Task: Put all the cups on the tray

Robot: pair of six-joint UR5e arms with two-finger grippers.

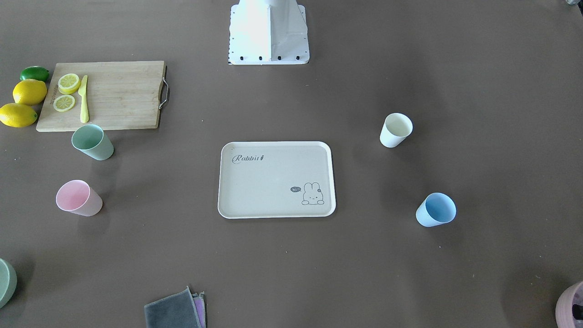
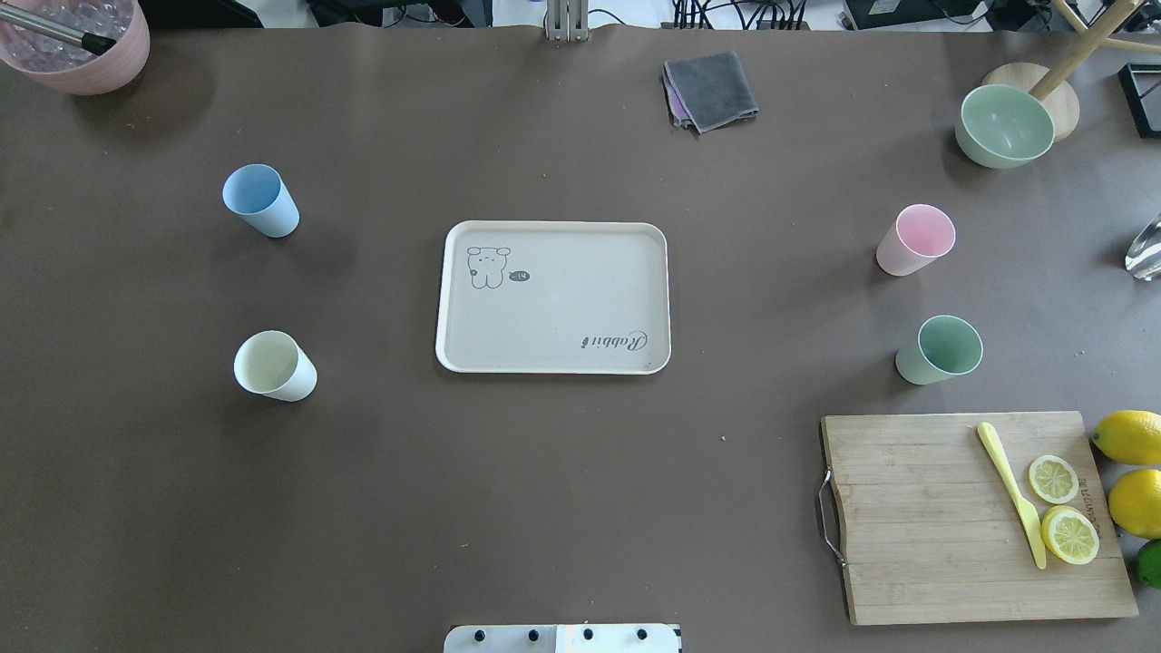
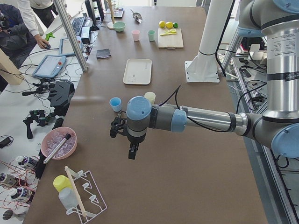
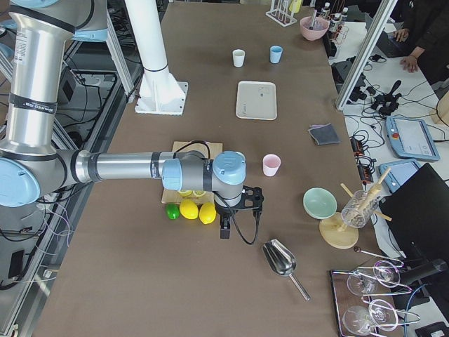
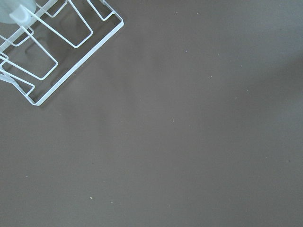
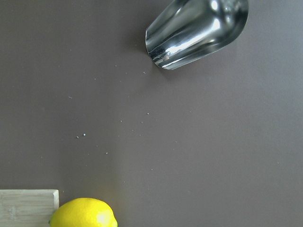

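The beige tray (image 2: 562,299) lies flat at the table's middle with nothing on it. The cream-white cup (image 2: 275,365) and the light blue cup (image 2: 260,199) stand upright on the table to its left. The pink cup (image 2: 916,238) and the mint green cup (image 2: 941,349) stand upright to its right. My left gripper (image 3: 131,151) shows only in the exterior left view, above bare table past the blue cup. My right gripper (image 4: 224,228) shows only in the exterior right view, beside the lemons. I cannot tell whether either is open or shut.
A wooden cutting board (image 2: 934,517) with lemon slices and a yellow knife lies front right, whole lemons (image 2: 1129,437) beside it. A green bowl (image 2: 1005,125), a grey cloth (image 2: 709,89) and a pink bowl (image 2: 77,41) sit at the far edge. A metal scoop (image 6: 199,28) and a wire rack (image 5: 52,52) lie at the table's ends.
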